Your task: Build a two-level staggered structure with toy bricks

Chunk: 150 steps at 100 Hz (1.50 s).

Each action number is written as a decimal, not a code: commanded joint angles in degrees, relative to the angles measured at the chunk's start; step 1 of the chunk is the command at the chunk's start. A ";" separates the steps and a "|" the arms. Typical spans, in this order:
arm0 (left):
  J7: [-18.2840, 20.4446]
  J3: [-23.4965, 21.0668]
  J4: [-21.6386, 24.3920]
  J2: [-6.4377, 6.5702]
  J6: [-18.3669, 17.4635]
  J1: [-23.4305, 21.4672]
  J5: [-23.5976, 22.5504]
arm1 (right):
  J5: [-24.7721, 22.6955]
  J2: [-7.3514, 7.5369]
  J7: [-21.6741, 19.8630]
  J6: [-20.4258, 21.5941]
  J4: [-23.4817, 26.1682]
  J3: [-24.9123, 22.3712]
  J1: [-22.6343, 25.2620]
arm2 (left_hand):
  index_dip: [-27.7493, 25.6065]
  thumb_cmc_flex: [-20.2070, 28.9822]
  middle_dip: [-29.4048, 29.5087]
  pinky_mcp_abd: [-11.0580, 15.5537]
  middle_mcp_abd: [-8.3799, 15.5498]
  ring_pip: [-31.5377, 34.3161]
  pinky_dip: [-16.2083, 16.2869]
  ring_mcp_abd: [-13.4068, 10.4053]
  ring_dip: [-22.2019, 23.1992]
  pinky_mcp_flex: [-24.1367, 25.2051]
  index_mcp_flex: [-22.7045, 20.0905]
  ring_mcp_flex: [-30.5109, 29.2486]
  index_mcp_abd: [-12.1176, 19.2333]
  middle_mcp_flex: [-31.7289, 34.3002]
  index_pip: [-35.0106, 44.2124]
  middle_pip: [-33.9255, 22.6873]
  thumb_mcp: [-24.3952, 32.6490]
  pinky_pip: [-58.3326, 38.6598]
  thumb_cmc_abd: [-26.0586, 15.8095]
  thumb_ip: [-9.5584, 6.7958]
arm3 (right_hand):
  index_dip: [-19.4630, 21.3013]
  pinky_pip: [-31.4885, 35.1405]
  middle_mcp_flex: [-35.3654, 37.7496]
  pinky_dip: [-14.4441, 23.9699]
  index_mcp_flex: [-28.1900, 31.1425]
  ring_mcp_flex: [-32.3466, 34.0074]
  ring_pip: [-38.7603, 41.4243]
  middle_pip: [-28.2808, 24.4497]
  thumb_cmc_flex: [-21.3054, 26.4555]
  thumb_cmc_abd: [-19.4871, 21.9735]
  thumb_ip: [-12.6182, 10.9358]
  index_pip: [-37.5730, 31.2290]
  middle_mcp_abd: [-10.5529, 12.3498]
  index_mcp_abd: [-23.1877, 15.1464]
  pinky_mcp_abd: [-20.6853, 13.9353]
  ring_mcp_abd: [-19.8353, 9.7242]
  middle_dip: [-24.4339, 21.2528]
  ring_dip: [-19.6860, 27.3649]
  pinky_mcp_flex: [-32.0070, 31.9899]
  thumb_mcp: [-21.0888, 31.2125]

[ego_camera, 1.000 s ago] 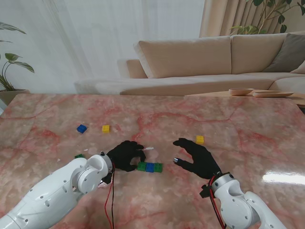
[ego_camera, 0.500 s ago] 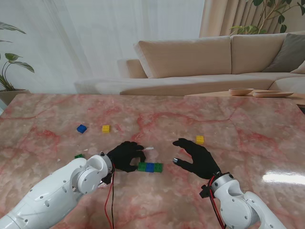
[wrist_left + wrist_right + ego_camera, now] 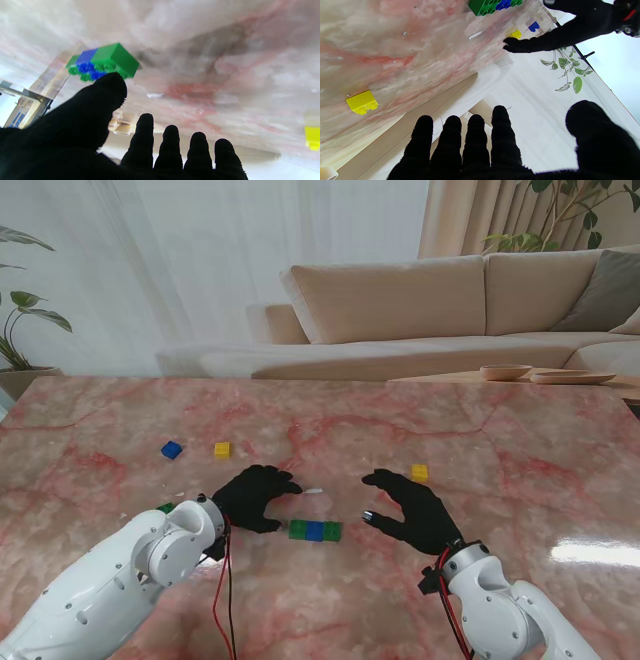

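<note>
Base row [image 3: 315,531] green-blue-green, flat on table | left hand [image 3: 255,497], right hand [image 3: 415,511]: fingers spread, empty | next: fetch yellow brick [image 3: 419,472], seat astride a seam

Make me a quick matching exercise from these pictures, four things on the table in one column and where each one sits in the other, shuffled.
Things:
1. green and blue brick row
2. single blue brick
3. yellow brick by the right hand
4. left hand

Places:
A. farthest left of the loose bricks
B. between the two hands, nearer to me
C. open, just left of the brick row
D. just beyond the right hand's fingers

Pairs: 1-B, 2-A, 3-D, 4-C
</note>
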State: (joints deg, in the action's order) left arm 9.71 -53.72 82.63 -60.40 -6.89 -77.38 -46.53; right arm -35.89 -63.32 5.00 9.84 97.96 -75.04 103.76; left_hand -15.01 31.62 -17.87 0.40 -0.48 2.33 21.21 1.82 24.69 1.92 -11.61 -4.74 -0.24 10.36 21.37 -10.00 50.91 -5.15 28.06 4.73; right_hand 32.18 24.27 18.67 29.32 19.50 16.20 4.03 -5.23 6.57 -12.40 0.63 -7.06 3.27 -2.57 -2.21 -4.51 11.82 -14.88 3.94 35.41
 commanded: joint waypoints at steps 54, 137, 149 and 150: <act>8.51 -22.56 12.80 1.37 0.86 -16.51 3.88 | 0.68 -0.14 -0.75 -1.45 -0.94 1.55 -0.83 | 3.04 -7.57 1.17 0.74 0.20 1.41 5.60 0.86 0.07 0.99 -3.39 2.45 -5.36 -1.10 -4.58 3.19 -17.05 -2.22 -0.80 1.53 | 0.40 -0.68 -2.06 -0.20 -2.02 -2.49 -0.58 1.20 -0.53 0.83 0.04 1.37 -0.07 -0.86 -0.79 -1.49 -0.03 -0.51 -1.12 0.24; 22.24 -39.18 15.54 3.22 3.48 -23.41 -2.55 | 2.02 -0.08 -1.83 -0.91 -1.64 1.92 -2.21 | 2.88 -7.83 -7.13 -2.10 -4.67 7.13 9.92 3.61 8.80 1.55 -7.38 2.09 -11.25 -0.61 -6.20 -1.85 -20.25 -2.04 1.88 1.54 | 0.55 -0.79 -2.31 -0.26 -2.00 -2.77 -0.63 1.15 -0.50 0.88 0.02 1.41 -0.09 -1.01 -0.80 -1.55 -0.06 -0.50 -1.21 0.11; 22.93 -37.88 13.98 3.44 3.12 -21.64 -3.51 | 2.07 0.02 -2.39 -0.97 -1.34 1.83 -2.23 | 0.69 -7.58 -8.24 -2.09 -4.38 7.07 9.20 3.59 9.30 1.50 -7.60 2.14 -10.43 -0.44 -4.14 -3.27 -20.61 -1.71 1.50 1.26 | 0.56 -0.76 -2.34 -0.22 -1.99 -2.79 -0.63 1.16 -0.53 0.89 0.03 1.41 -0.04 -1.00 -0.79 -1.59 -0.06 -0.50 -1.22 0.08; 23.07 -37.77 13.88 3.47 3.10 -21.48 -3.63 | 2.06 0.03 -2.44 -0.99 -1.24 1.80 -2.19 | 0.58 -7.57 -8.27 -2.09 -4.37 7.05 9.15 3.60 9.30 1.50 -7.67 2.14 -10.37 -0.40 -4.02 -3.32 -20.61 -1.68 1.45 1.25 | 0.56 -0.76 -2.34 -0.22 -2.00 -2.80 -0.64 1.16 -0.52 0.87 0.02 1.41 -0.12 -1.01 -0.79 -1.60 -0.06 -0.50 -1.23 0.08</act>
State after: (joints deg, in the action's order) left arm 32.34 -92.16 97.49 -57.10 -3.51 -99.70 -49.59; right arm -34.06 -63.32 3.62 9.04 96.55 -73.19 101.20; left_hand -13.60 25.88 -25.12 -0.84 -4.38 8.37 31.17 3.74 33.26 2.78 -18.36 -4.74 -10.21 10.33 16.48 -11.48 31.72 -7.95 29.10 5.32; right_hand 32.18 24.27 18.09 29.31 19.41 15.54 4.00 -4.95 6.57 -12.39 0.63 -7.02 3.26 -2.57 -2.21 -4.54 11.82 -14.88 3.48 35.41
